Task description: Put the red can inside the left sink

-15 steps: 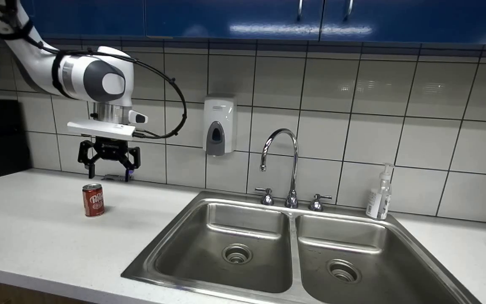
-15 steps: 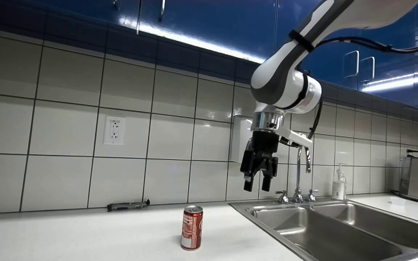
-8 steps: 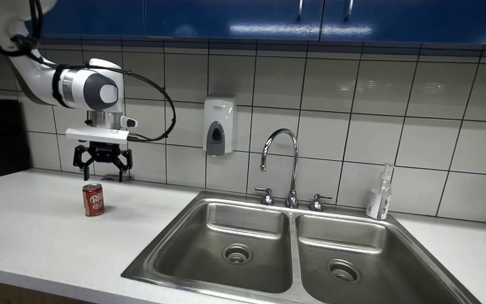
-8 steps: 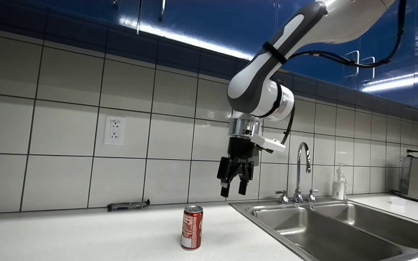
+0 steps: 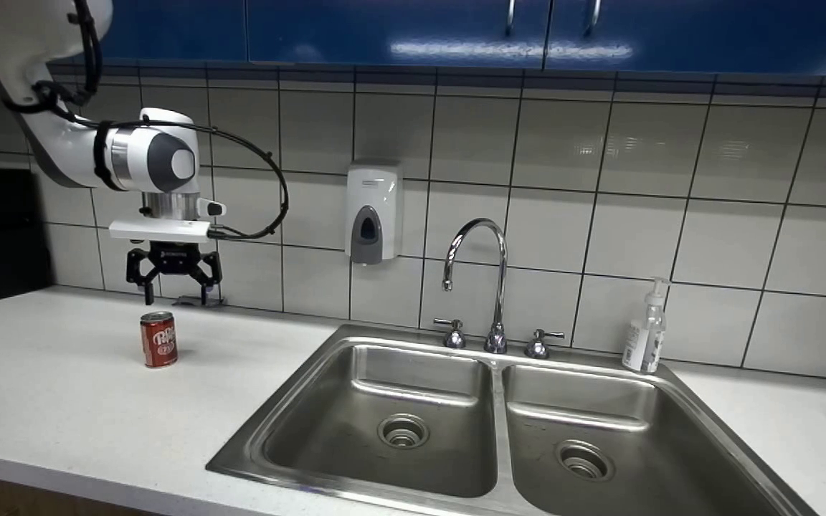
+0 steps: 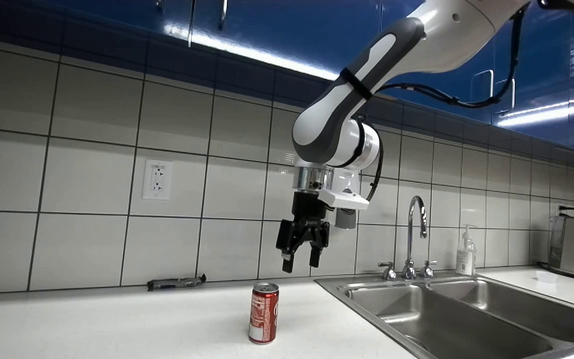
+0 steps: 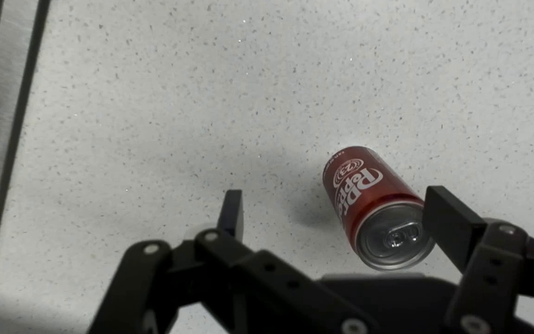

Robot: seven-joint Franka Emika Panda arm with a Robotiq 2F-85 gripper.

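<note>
Dr Pepper can (image 5: 159,341), back from counter front edge (image 5: 62,479): likely slick, dentable; pinch mid-body. Gripper (image 5: 176,297) spread, empty.

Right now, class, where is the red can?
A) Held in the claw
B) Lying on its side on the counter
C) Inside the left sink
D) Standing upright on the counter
D: in both exterior views the red can stands on its base on the counter, top facing up, while the open claw hangs higher, with a visible gap between them.
</note>
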